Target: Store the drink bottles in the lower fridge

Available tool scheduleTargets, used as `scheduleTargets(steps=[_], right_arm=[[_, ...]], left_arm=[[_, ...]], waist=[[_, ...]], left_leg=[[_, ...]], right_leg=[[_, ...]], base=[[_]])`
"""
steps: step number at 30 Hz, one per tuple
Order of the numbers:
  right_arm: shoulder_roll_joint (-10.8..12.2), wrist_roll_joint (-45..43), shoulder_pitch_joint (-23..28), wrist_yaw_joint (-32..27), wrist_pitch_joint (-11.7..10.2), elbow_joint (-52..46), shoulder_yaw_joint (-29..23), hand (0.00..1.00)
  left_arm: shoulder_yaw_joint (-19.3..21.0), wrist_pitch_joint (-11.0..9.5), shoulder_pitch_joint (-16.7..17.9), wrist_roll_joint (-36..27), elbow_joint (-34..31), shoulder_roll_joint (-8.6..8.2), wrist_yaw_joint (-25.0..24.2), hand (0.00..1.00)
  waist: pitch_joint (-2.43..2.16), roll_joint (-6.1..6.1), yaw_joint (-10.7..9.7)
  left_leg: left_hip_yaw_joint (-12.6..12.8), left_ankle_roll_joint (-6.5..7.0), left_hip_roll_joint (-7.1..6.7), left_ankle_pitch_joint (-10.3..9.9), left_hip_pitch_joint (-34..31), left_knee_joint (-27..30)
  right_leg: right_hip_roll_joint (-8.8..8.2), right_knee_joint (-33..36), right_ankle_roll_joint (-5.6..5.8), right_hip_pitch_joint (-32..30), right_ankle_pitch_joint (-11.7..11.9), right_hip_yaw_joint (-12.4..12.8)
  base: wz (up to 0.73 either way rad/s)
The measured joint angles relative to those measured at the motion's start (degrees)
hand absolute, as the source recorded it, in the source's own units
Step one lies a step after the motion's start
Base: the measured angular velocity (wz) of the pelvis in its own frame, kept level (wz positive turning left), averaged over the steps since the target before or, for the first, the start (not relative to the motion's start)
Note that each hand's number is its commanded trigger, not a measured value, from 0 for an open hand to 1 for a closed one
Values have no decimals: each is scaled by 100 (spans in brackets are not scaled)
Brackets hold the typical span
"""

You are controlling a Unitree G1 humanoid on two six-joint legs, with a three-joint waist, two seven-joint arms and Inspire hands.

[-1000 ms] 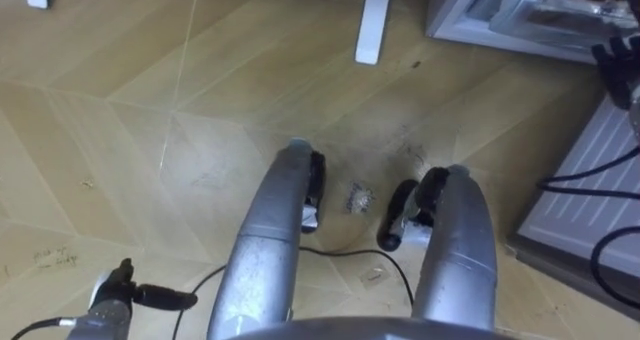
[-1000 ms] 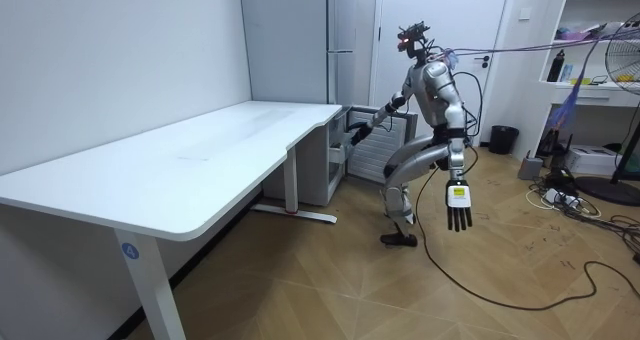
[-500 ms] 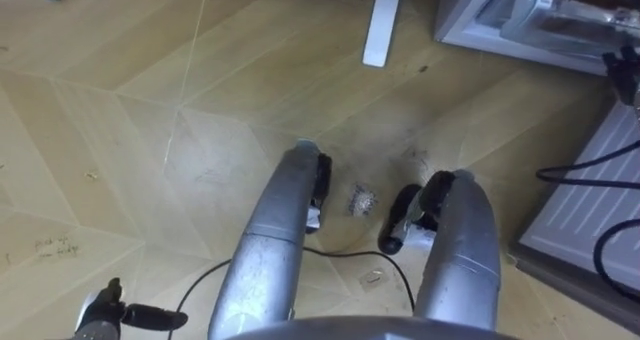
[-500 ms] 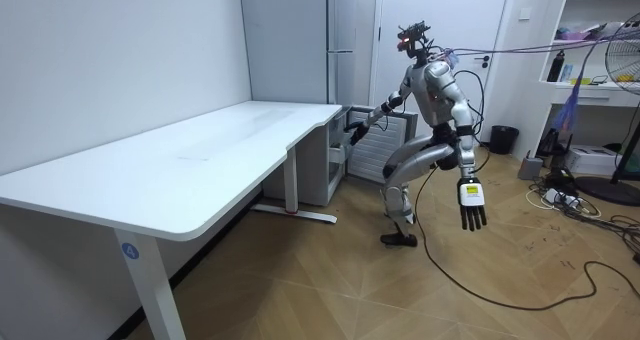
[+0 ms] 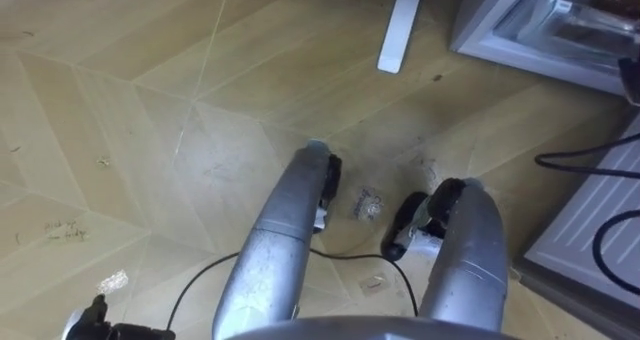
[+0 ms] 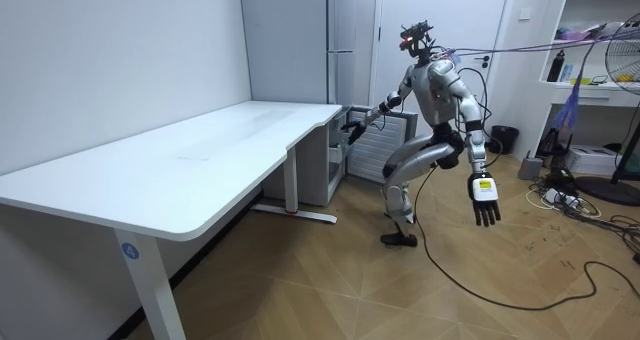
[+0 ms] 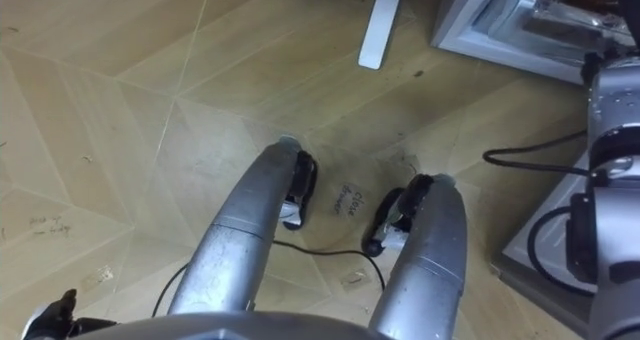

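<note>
Wood floor (image 5: 150, 130), pale and laid in a herringbone, lies right under your robot's bent knees, which stand a little apart. In the room view it crouches on that floor at the end of the white desk (image 6: 200, 150), its body turned toward the room view's left.

Its left arm is swung out behind the hip. The left hand (image 6: 485, 196) hangs there released, fingers straight and spread, carrying nothing.

Look ahead of the knees and you find the desk foot (image 5: 400, 25), a white bar flat on the boards. Just to the right of it, the grey frame of the lower fridge (image 5: 480, 30) stands open, with a clear shelf (image 7: 545, 15) showing inside. What sits on that shelf is too blurred to name, so you cannot pick out the drinks there or anywhere else. The white ribbed door (image 5: 590, 215) is swung out on the robot's right side.

The right arm stretches forward toward that opening. The right hand (image 6: 352, 131) is at the edge of the open compartment, small and dark in the room view, and it grasps nothing.

Farther off, at the room view's right, a dark bin (image 6: 505, 138) stands on the floor near white shelving (image 6: 600, 50).
</note>
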Motion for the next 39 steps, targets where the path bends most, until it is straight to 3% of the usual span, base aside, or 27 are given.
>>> scheduleTargets(steps=[10,18,39], right_arm=[[0,84,-260,-91,-104,-114,0,0],[-4,83,-364,-96,-235,-355,164,0],[-12,76,-364,-96,-266,-434,422,0]], left_arm=[[1,-53,36,2,-54,32,0,0],[-2,-94,37,5,-58,85,1,0],[-21,-85,39,2,-161,214,18,0]], waist=[[0,0,-9],[0,0,-10],[11,-22,-40]], left_leg=[[-63,-182,3,27,23,-76],[-103,-235,26,4,112,-159],[-211,-242,-1,7,296,-374]], right_leg=[[11,-5,-152,37,-96,-127],[15,-50,-197,140,-170,-200],[10,-313,-132,428,-180,-364]], base=[[4],[1],[2]])
